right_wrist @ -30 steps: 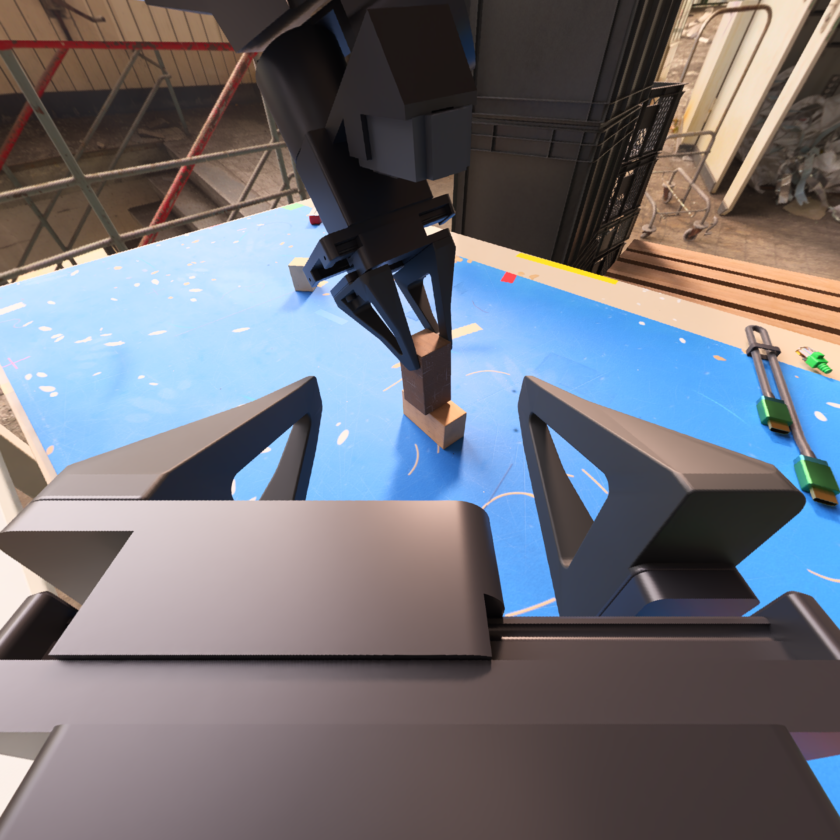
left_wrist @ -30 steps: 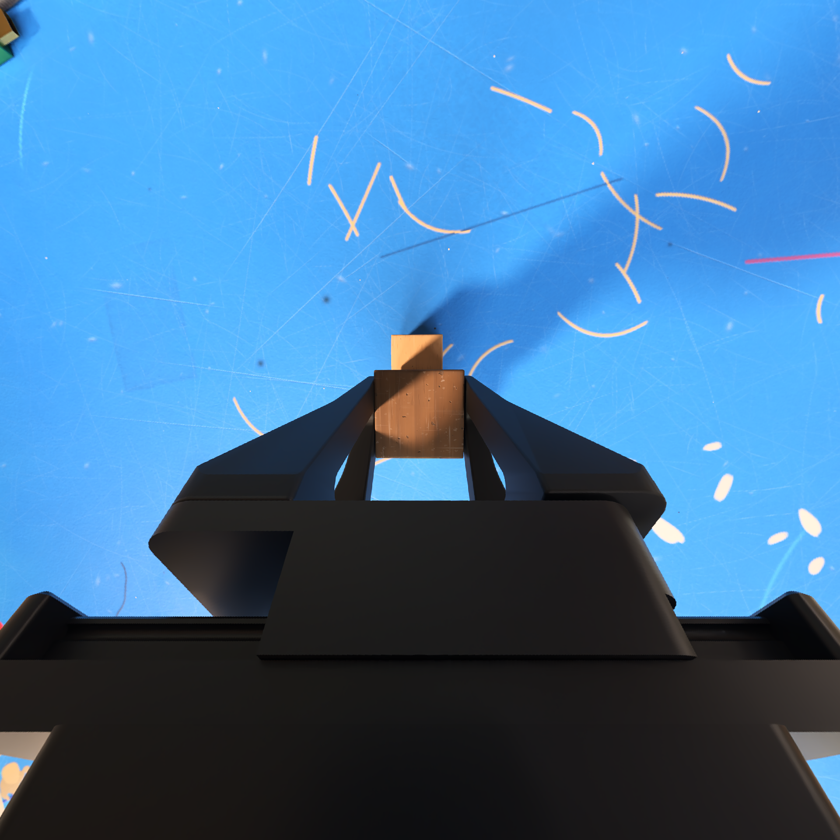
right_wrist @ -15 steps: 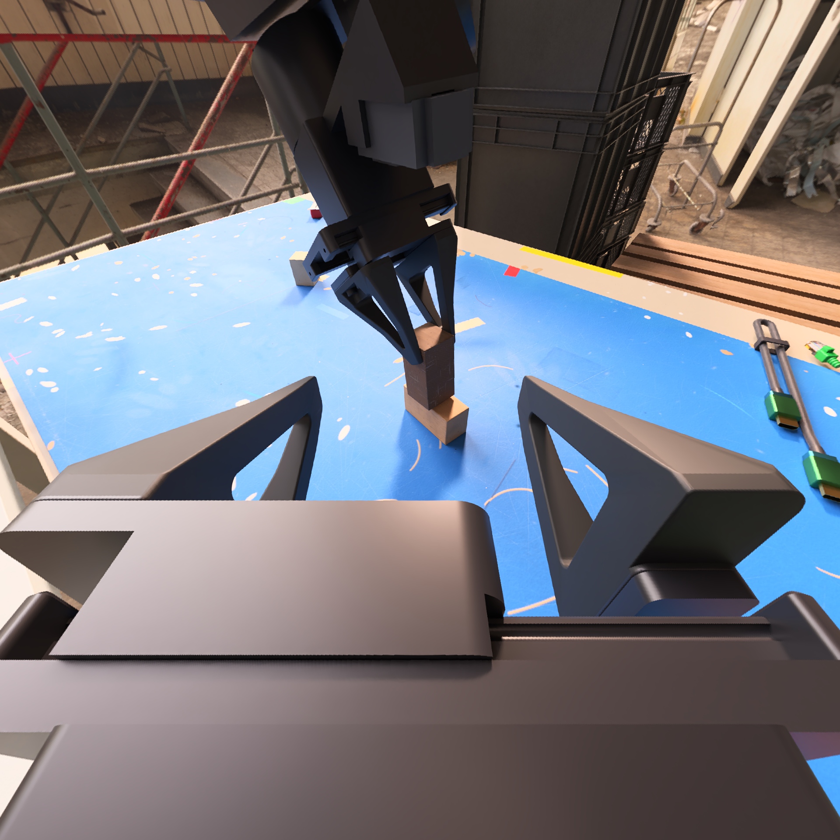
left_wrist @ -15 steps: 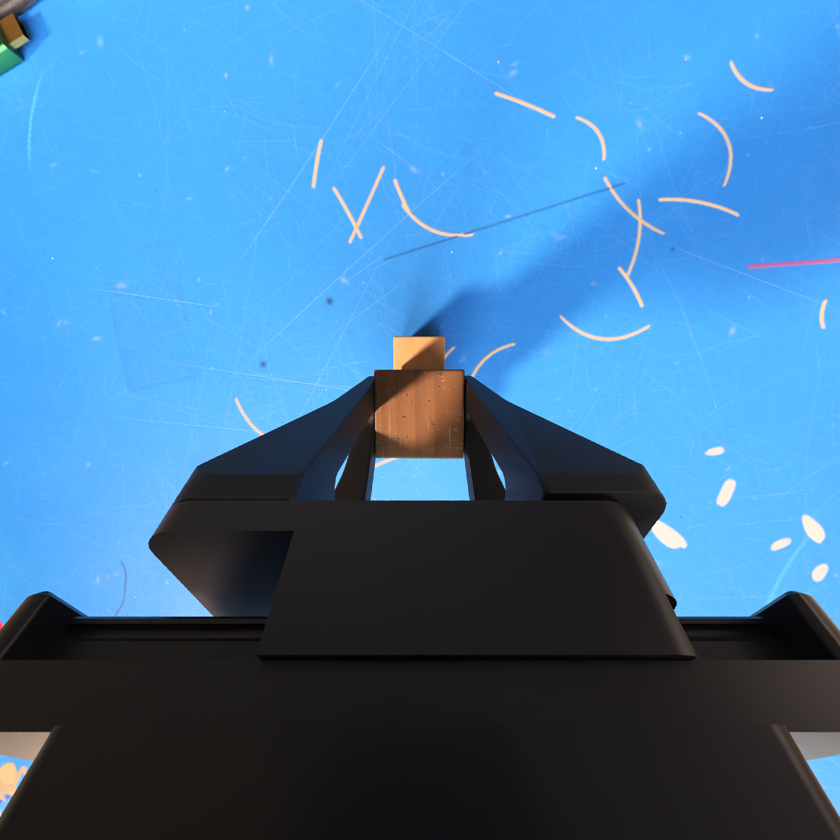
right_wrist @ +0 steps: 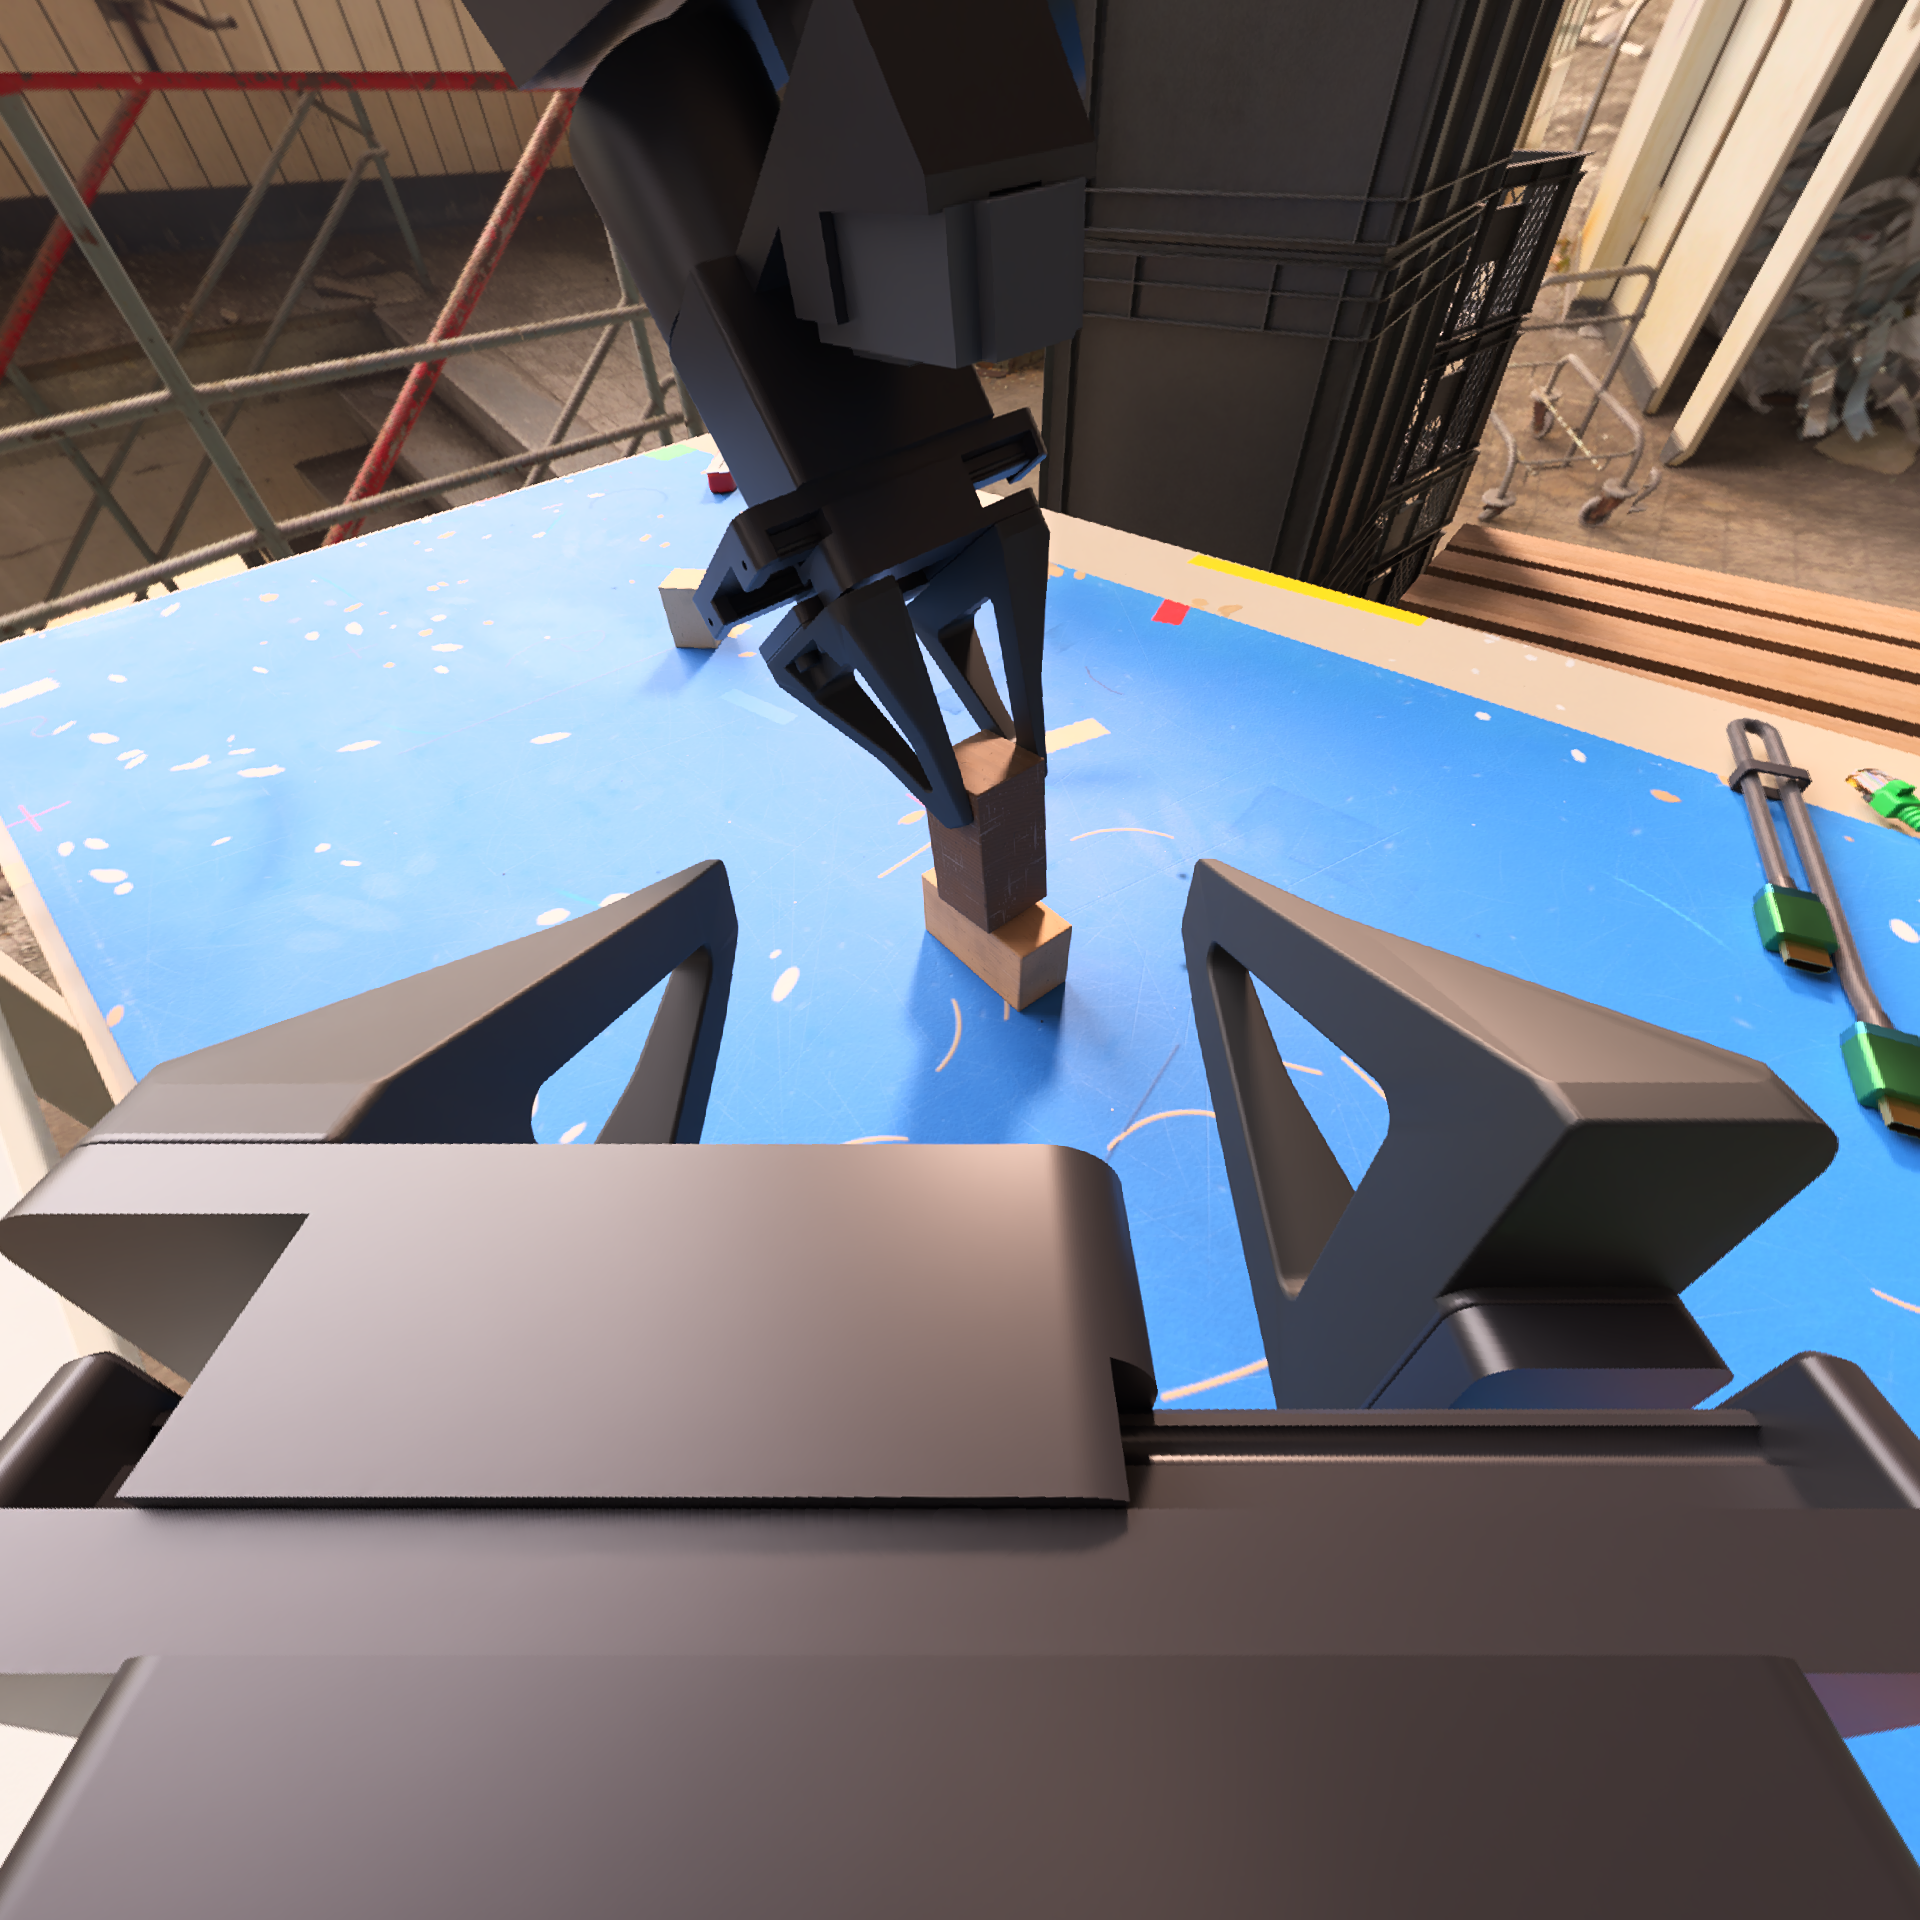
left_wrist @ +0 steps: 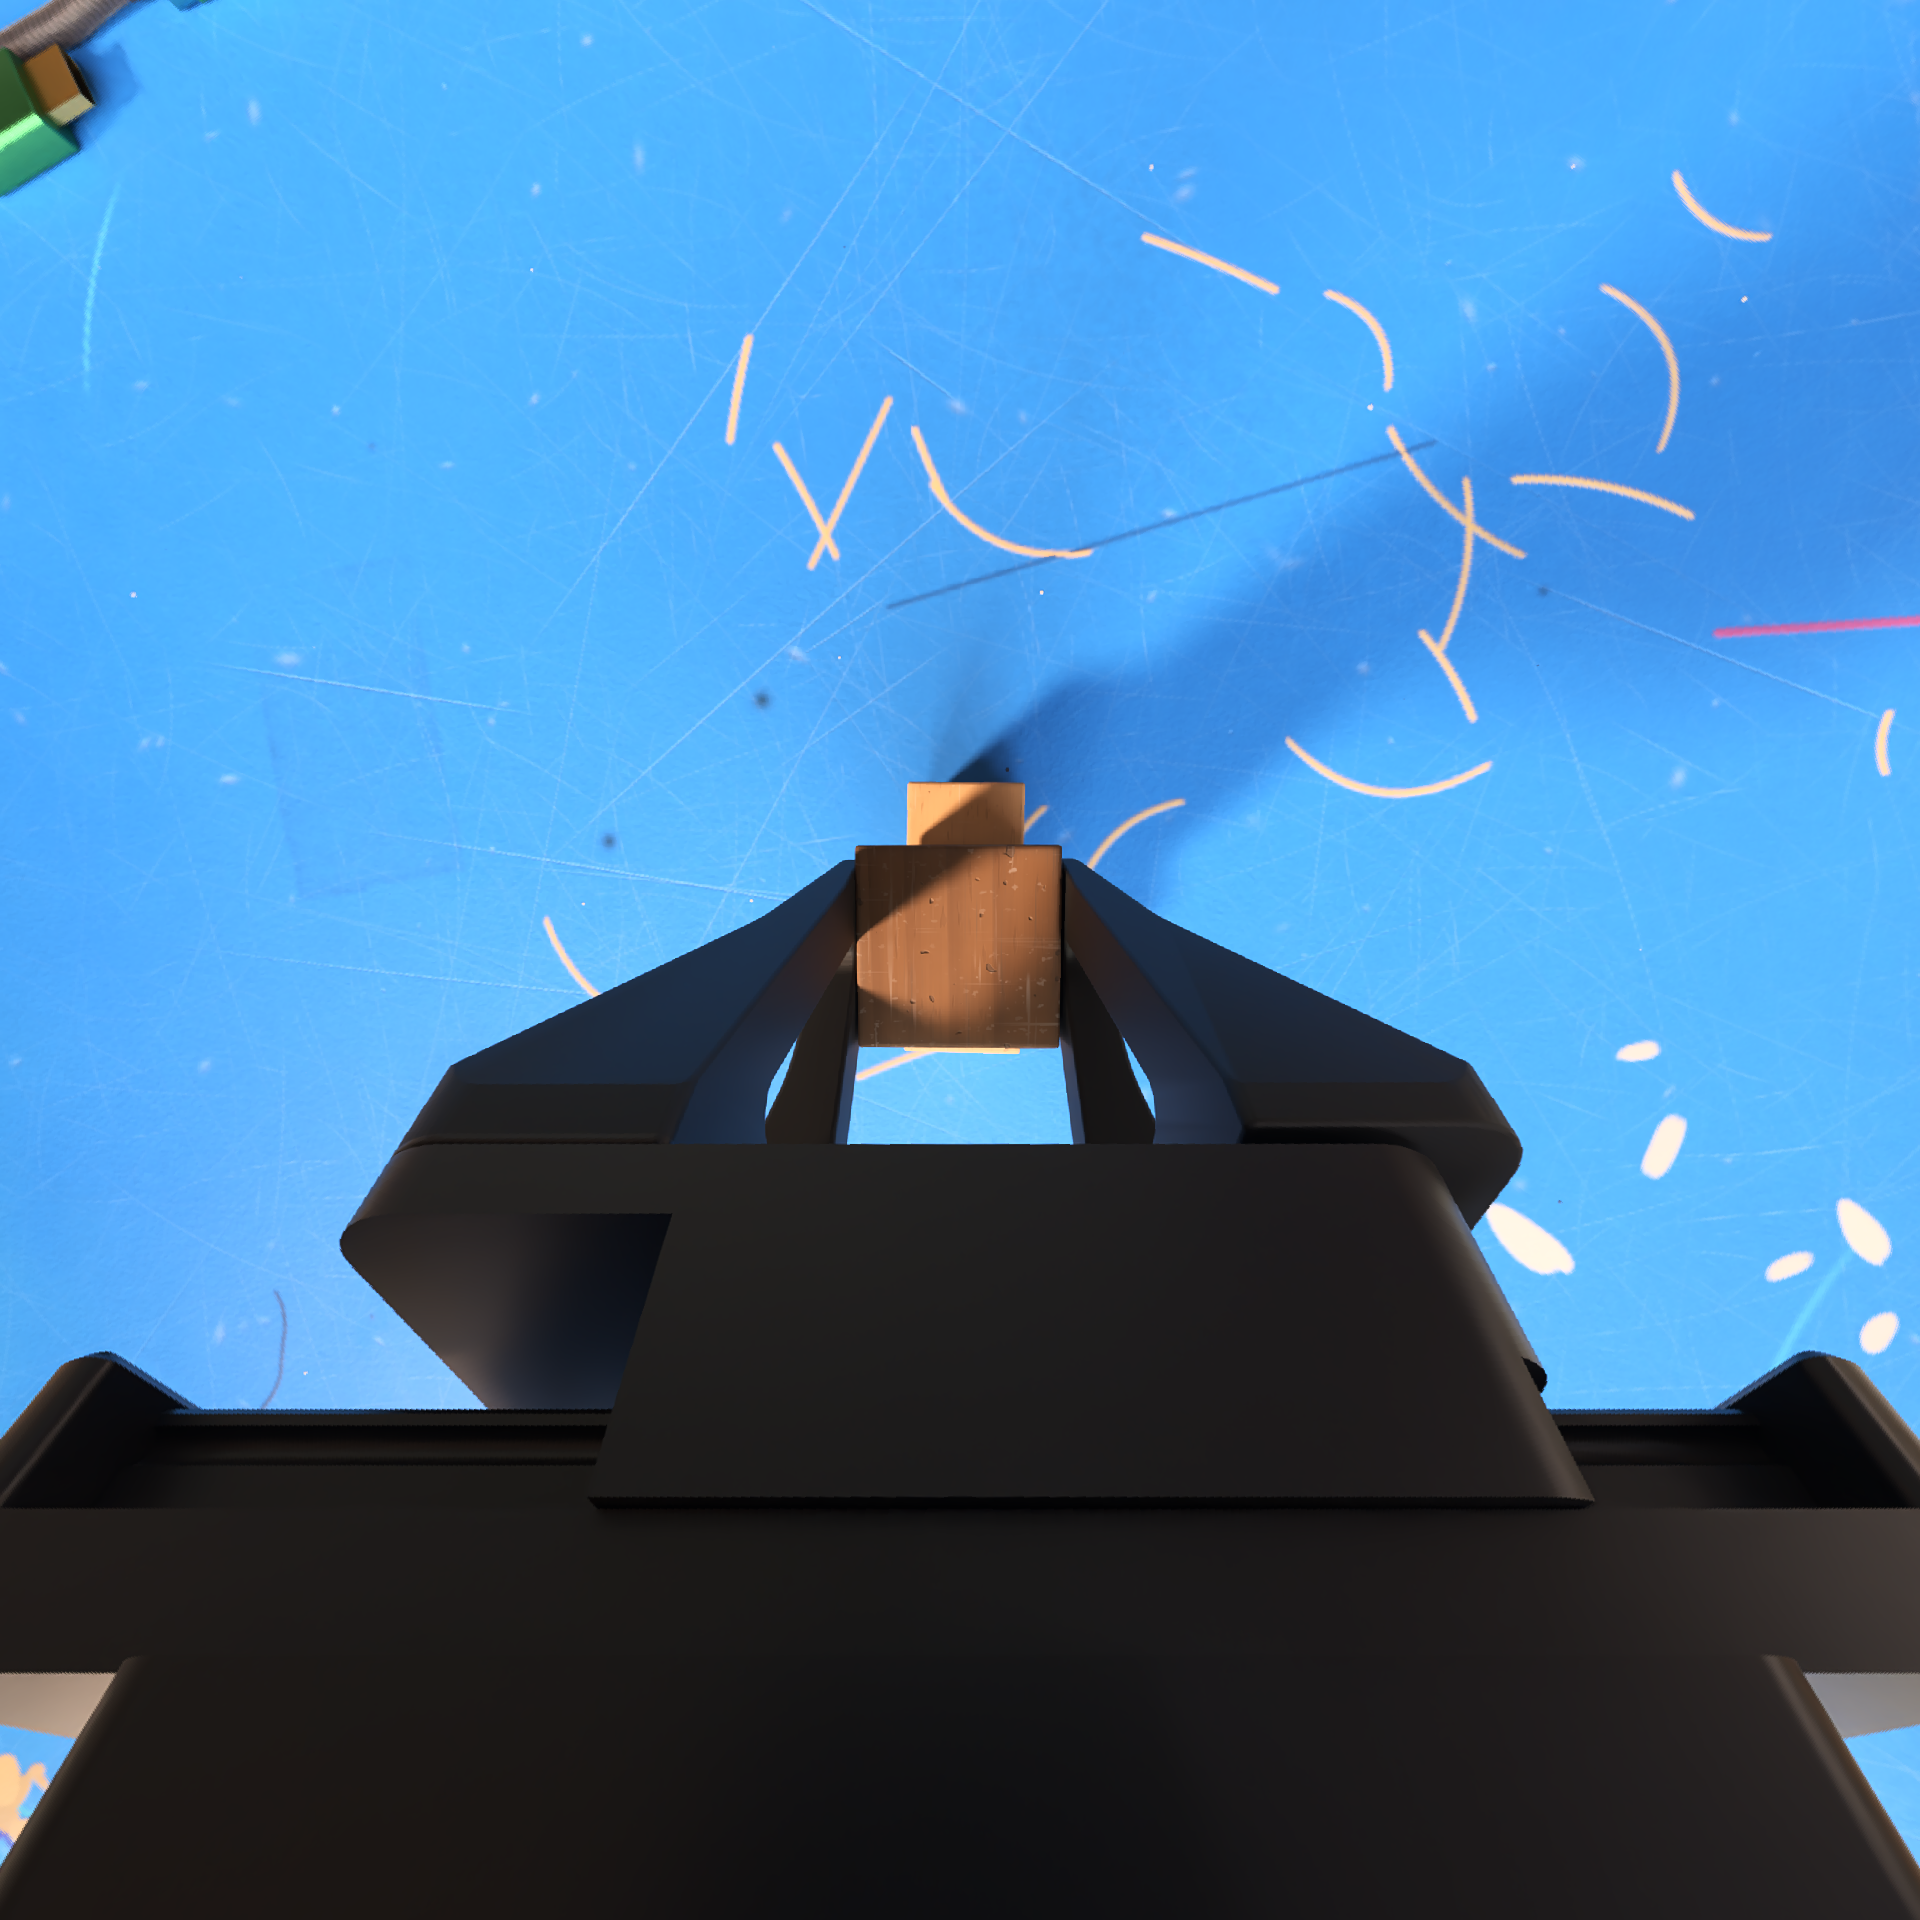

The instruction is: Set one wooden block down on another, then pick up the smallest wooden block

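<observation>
My left gripper (left_wrist: 958,940) is shut on a tall brown wooden block (left_wrist: 958,945), held upright. In the right wrist view this block (right_wrist: 992,852) is held just above a lighter flat wooden block (right_wrist: 1013,951) lying on the blue table. The lower block peeks out beyond the held one in the left wrist view (left_wrist: 964,812). A small pale wooden block (right_wrist: 686,613) sits farther back, partly behind the left gripper (right_wrist: 987,774). My right gripper (right_wrist: 961,894) is open and empty, hovering in front of the two blocks.
Green-ended cables (right_wrist: 1813,914) lie at the right of the blue table (right_wrist: 416,810); one green plug shows in the left wrist view (left_wrist: 31,130). A dark crate stack (right_wrist: 1299,260) stands at the far edge. A small red piece (right_wrist: 719,480) lies at the back.
The left gripper has moved the brown block slightly, still above the lighter block. The right gripper's view has shifted slightly toward the two blocks.
</observation>
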`<state>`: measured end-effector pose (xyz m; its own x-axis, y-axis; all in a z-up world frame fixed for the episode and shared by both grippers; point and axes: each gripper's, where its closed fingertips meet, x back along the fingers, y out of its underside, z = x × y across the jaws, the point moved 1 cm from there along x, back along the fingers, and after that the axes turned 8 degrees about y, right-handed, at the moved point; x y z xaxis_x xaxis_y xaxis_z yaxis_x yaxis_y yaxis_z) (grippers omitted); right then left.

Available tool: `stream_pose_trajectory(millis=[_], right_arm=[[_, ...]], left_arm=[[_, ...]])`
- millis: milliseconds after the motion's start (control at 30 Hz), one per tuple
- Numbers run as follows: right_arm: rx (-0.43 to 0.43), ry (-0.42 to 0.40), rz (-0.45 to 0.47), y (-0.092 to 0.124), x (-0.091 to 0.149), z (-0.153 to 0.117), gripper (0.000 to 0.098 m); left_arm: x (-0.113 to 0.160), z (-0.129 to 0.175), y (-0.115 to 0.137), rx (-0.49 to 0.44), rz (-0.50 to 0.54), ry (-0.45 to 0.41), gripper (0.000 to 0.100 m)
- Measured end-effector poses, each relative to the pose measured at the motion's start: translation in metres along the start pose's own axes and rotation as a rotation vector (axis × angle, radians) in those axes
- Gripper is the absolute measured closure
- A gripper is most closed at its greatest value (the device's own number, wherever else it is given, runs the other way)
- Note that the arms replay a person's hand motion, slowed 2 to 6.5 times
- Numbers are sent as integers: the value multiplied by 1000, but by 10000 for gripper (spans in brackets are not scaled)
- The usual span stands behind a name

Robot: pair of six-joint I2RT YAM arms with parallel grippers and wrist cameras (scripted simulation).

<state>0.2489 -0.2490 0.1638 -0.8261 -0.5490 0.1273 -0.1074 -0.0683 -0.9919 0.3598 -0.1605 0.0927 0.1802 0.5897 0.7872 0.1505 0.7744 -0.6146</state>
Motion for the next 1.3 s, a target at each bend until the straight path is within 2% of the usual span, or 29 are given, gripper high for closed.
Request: stream_pose_trajectory(millis=[1300], right_arm=[[6, -13, -18, 3, -2, -3, 246]], left_arm=[[-1, -3, 0, -19, -66, 5, 696]])
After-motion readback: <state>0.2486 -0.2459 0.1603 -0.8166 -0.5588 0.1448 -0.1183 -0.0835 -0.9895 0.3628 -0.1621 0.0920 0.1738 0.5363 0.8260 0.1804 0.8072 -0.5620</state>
